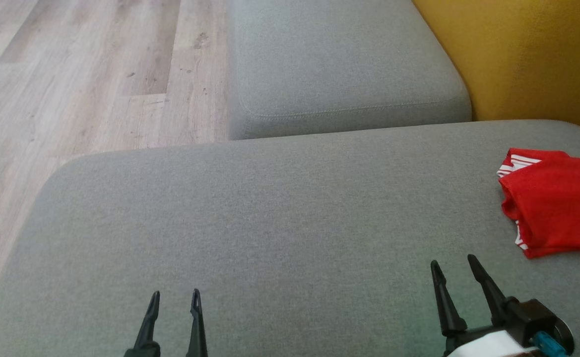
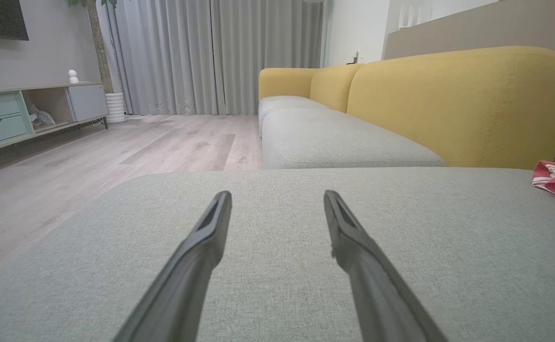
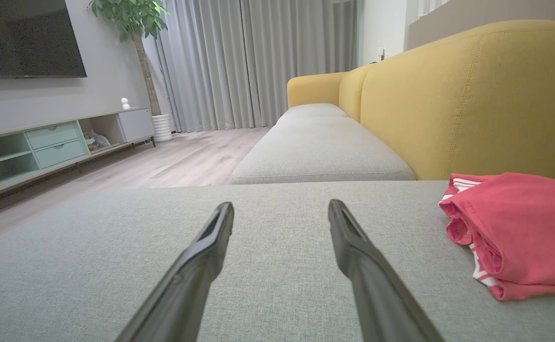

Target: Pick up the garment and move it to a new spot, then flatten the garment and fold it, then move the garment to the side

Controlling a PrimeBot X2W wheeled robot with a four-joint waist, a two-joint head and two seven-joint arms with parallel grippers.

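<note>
The left fingers (image 1: 196, 312) sit low at the near left, spread apart and holding nothing, their tips over the bare grey cushion (image 1: 270, 223). The right fingers (image 1: 440, 290) stand at the near right, likewise spread and empty, a little farther in. The red garment (image 1: 557, 208) lies folded on the cushion's right side, just beyond and to the right of the right fingers and apart from them, with a white-striped edge showing at its left. Behind it rises the yellow backrest (image 1: 528, 54). Farther off is a second grey cushion (image 1: 339, 64), with wood floor (image 1: 71, 74) to its left. Against the far left wall a low cabinet (image 3: 59, 142) has closed drawers and an open compartment holding a small grey item (image 3: 98, 139) too blurred to identify. Beyond it a white pot (image 3: 162, 127) holds a plant (image 3: 130, 14).
</note>
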